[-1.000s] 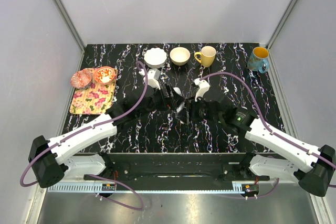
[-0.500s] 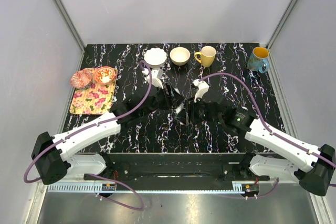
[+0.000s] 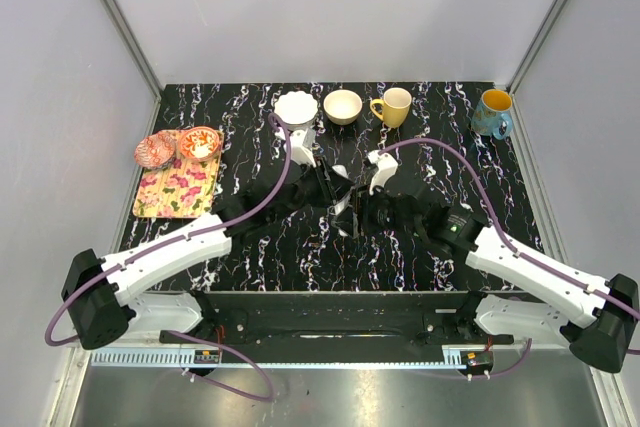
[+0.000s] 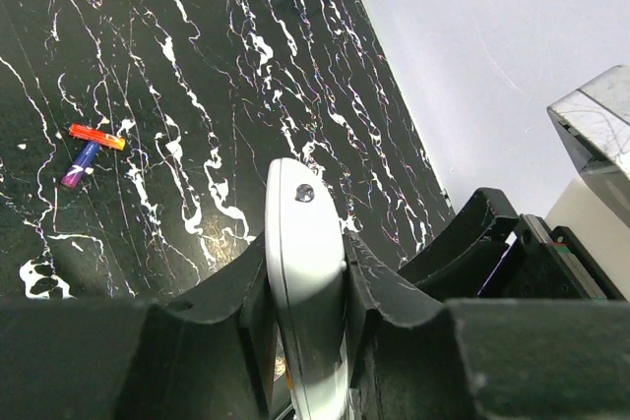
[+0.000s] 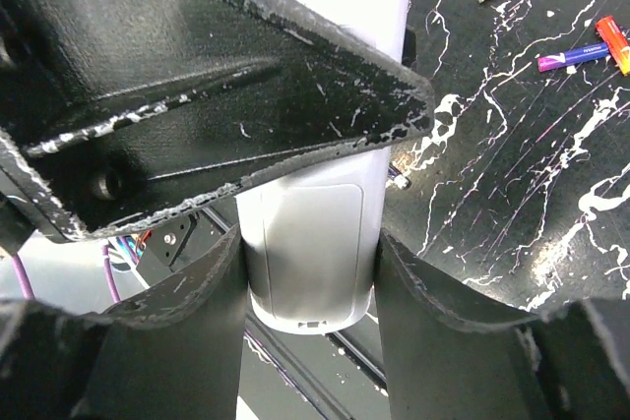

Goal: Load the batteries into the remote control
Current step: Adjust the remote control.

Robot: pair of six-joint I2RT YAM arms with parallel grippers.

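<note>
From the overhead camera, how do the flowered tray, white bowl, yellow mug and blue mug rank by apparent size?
Largest: flowered tray.
Next: white bowl.
Smallest: yellow mug and blue mug, which look about alike, so I won't rank them.

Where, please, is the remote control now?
In the top view, the remote control is mid-table, clamped between the left gripper and the right gripper.
</note>
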